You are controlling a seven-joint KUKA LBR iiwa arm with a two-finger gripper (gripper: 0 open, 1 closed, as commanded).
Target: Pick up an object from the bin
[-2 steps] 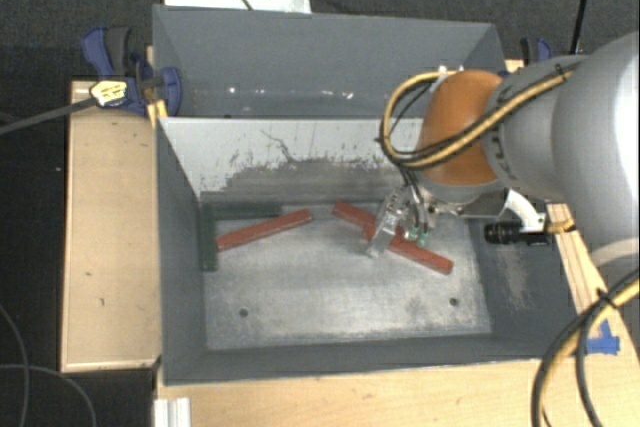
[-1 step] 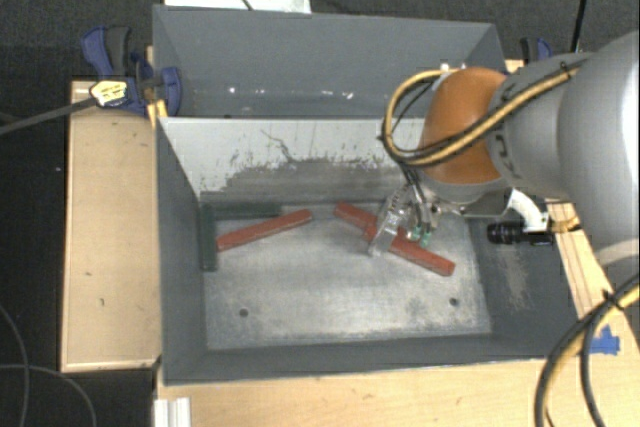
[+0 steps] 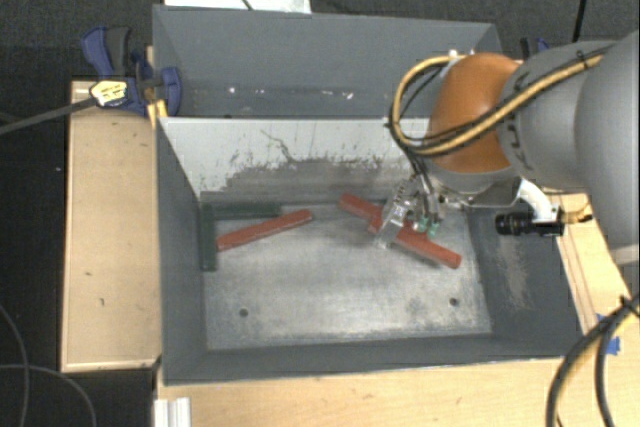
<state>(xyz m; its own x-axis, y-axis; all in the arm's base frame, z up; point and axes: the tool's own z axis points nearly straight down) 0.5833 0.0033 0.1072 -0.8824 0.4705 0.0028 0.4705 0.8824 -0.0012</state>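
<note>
starting at the near wall of the grey metal bin (image 3: 330,355), the floor just behind it is bare scuffed metal with a couple of small dark spots. further in, two flat reddish-brown sticks lie on the floor, well apart from each other. the right red stick (image 3: 442,255) lies slanted, its near end pointing toward the bin's right wall and its far end toward the middle of the floor. the gripper (image 3: 400,220) is down over the middle of this stick, hiding that part; touching it or just above it, cannot tell. claw state: cannot tell, the tip is a small silvery cluster with green bits and too blurred to read. the left red stick (image 3: 265,228) lies nearly level, a bit tilted, on the left half of the floor. just beside its left end is a dark l-shaped bar (image 3: 207,240), one leg along the left wall, the other along the far edge of the floor. above the gripper sits the orange cover (image 3: 475,110) on the wrist, with cables (image 3: 408,100) looping around it, and the grey arm (image 3: 575,115) comes in from the right. farthest is the back wall (image 3: 290,160), sloped and scratched pale along its lower part.
</note>
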